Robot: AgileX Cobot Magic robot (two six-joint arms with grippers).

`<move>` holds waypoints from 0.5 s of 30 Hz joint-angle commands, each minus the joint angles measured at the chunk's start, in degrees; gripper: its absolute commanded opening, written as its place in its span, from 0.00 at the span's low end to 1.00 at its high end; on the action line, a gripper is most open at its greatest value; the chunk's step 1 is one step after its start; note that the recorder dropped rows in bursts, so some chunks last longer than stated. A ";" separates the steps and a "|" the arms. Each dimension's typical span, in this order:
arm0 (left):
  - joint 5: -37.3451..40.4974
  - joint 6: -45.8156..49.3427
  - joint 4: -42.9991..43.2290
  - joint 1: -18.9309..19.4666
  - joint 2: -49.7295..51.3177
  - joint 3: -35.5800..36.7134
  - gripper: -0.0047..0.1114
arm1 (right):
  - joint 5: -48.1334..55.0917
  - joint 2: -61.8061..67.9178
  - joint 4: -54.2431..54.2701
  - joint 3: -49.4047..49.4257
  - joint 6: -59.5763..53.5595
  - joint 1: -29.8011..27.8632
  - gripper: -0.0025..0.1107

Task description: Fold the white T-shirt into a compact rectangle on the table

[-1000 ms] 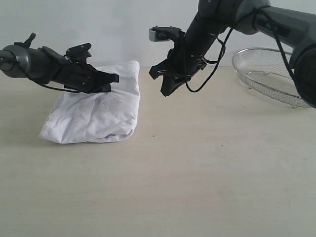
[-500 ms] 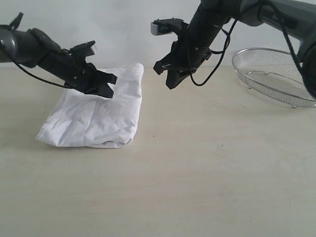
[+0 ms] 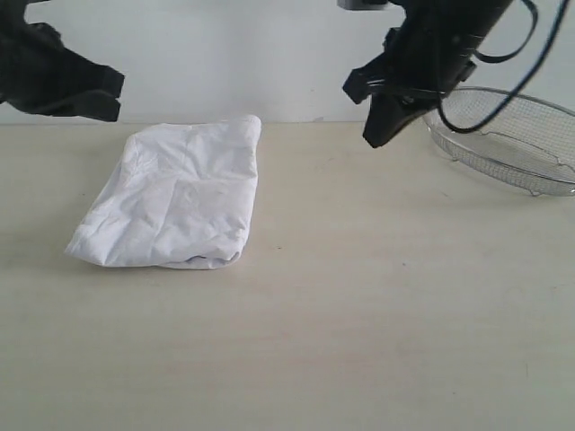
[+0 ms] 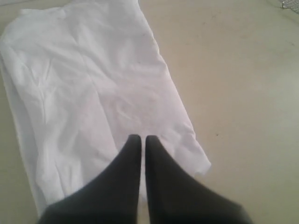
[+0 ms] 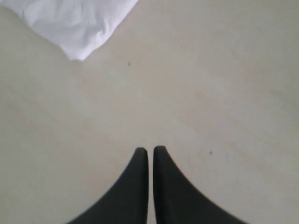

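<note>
The white T-shirt (image 3: 175,196) lies folded into a rough rectangle on the left half of the table (image 3: 359,305); its lettering and tag are hidden. In the left wrist view the shirt (image 4: 84,88) fills the area under my left gripper (image 4: 143,138), which is shut and empty, held in the air above it. In the exterior view that gripper (image 3: 108,94) hangs up and to the left of the shirt. My right gripper (image 5: 150,150) is shut and empty over bare table, with a corner of the shirt (image 5: 77,23) far off. It hangs high at the back right (image 3: 373,135).
A round silver wire-mesh basket (image 3: 503,135) sits at the back right of the table, just right of my right gripper. A light grey wall (image 3: 234,54) rises behind the table's far edge.
Both arms have lifted and pulled away: the left gripper rose off the shirt and went left, the right gripper moved up and right toward the basket. The shirt lies still.
</note>
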 commanded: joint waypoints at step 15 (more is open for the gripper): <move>-10.79 -3.86 -4.03 -0.26 -37.99 39.70 0.08 | -34.32 -35.10 8.58 51.32 0.99 -0.26 0.02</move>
